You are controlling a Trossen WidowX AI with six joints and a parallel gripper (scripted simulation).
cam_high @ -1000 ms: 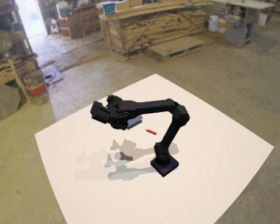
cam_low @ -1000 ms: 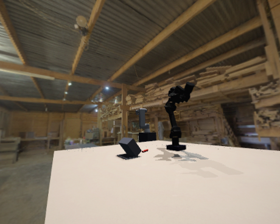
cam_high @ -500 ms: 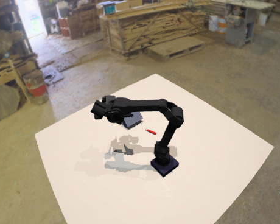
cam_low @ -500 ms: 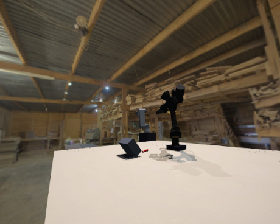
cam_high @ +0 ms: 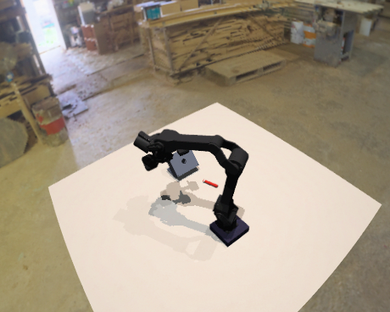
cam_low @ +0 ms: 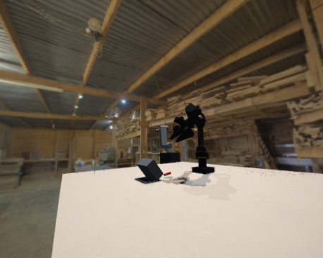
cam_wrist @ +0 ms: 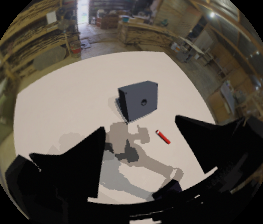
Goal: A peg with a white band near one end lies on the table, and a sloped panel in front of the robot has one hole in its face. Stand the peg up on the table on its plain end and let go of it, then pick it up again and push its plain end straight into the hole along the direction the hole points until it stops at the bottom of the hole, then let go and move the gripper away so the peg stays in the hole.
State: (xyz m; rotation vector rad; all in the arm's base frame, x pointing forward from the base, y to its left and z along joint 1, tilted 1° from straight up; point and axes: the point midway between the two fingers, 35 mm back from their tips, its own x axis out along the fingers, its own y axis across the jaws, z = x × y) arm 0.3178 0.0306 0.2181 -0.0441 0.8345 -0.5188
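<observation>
The red peg [cam_high: 210, 184] [cam_low: 167, 173] [cam_wrist: 163, 137] lies flat on the table, between the panel and the arm's base. Its white-banded end [cam_wrist: 157, 131] is the one nearer the panel. The dark grey sloped panel [cam_high: 189, 166] [cam_low: 149, 169] [cam_wrist: 135, 98] stands beside the peg, with one round hole [cam_high: 183, 161] [cam_wrist: 144, 102] in its face. My gripper [cam_high: 166, 158] [cam_low: 176, 139] [cam_wrist: 142, 124] is wide open and empty, high above the table and well clear of the peg and panel. In the top view it partly covers the panel's top edge.
The pale table top [cam_high: 284, 237] [cam_low: 165, 224] [cam_wrist: 72, 95] bears the arm's base [cam_high: 229, 231] [cam_low: 203, 170]. Shadows of the arm fall on the table beside the peg and in front of the panel.
</observation>
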